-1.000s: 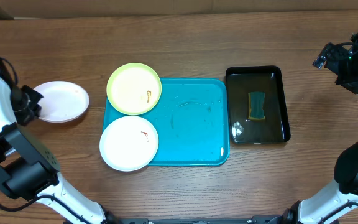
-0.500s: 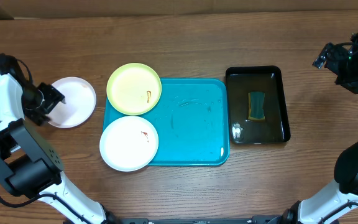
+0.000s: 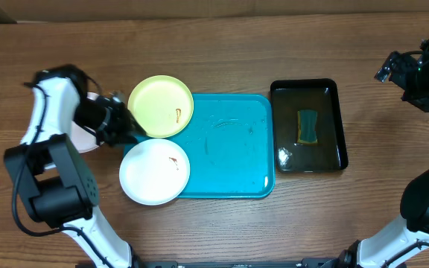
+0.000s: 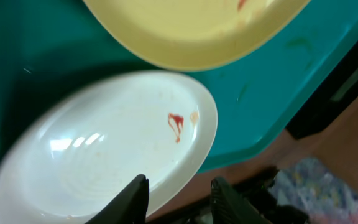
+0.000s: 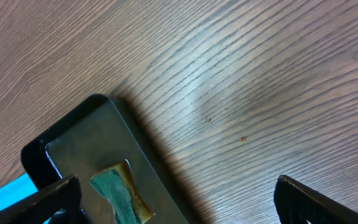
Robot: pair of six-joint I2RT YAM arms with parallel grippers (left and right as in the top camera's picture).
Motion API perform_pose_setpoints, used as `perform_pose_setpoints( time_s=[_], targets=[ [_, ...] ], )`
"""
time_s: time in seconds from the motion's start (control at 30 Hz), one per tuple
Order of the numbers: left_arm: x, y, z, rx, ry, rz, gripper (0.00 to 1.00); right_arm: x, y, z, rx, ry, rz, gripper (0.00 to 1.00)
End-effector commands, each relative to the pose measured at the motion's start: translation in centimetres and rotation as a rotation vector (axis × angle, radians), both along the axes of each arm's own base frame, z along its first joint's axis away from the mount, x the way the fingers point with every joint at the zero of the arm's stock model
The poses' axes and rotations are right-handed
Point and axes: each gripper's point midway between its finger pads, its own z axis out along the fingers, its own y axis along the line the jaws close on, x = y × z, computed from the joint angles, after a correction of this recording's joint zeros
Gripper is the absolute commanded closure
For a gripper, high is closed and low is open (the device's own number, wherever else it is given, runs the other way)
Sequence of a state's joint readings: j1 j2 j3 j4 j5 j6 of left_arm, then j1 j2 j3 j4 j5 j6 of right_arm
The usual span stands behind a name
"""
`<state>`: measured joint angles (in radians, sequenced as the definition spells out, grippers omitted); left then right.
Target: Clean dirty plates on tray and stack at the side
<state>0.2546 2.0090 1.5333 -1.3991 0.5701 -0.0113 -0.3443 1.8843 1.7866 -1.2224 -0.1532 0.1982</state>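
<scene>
Fingers, left gripper (image 4: 180,198): two dark tips set moderately apart with nothing held between them. They sit above the far-left rim of a white plate (image 4: 104,149); whether they touch it cannot be told.
- White plate: bears a small reddish smear (image 4: 176,124). It lies at the near-left corner of the tray (image 3: 229,149), overhanging the tray's left edge.
- Yellow-green plate (image 3: 161,106): sits at the tray's far-left corner, also overhanging the edge, just beside the white plate. It carries a small brown mark right of centre.
- Left gripper, overhead view (image 3: 121,126): sits at the tray's left rim, in the notch between the two plates.
- Second white plate (image 3: 86,140): lies on the table left of the tray and is mostly hidden under the left arm.
- Tray: turquoise with a raised rim. Its middle and right parts are bare, with faint wet streaks.

Fingers, right gripper (image 5: 178,186): spread wide and holding nothing, over bare wood.
- Black basin (image 5: 86,130): sits below and to the left in the wrist view, with a green sponge (image 5: 117,186) inside.
- Black basin, overhead view (image 3: 281,97): stands just right of the tray, with the sponge (image 3: 307,126) lying in shallow liquid.
- Right gripper, overhead view (image 3: 387,71): sits well apart from the basin, near the far-right edge of the wooden table (image 3: 222,45).
</scene>
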Motion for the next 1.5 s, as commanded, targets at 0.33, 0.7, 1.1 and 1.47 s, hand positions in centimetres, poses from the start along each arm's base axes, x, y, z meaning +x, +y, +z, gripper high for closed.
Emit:
perform_pose_setpoints(
  time_s=[0.33,0.7,1.1,1.47],
  targets=[
    [-9.4,2.2,7.4,0.409,-0.207,0.145,0.59,0.2,-0.1,0.8,-0.01,-0.022,-0.004,0.0],
    [-12.2,4.9,11.0,0.619,-0.326,0.287,0.51,0.2,-0.1,0.8,-0.01,-0.022,-0.004,0.0],
    [-11.4,5.3,4.2,0.624,-0.207,0.301,0.49,0.2,-0.1,0.8,-0.01,-0.022,-0.004,0.0],
    [-11.4,6.0,-4.0,0.651,-0.085,0.264,0.46,0.2,-0.1,0.8,-0.01,-0.022,-0.004,0.0]
  ],
)
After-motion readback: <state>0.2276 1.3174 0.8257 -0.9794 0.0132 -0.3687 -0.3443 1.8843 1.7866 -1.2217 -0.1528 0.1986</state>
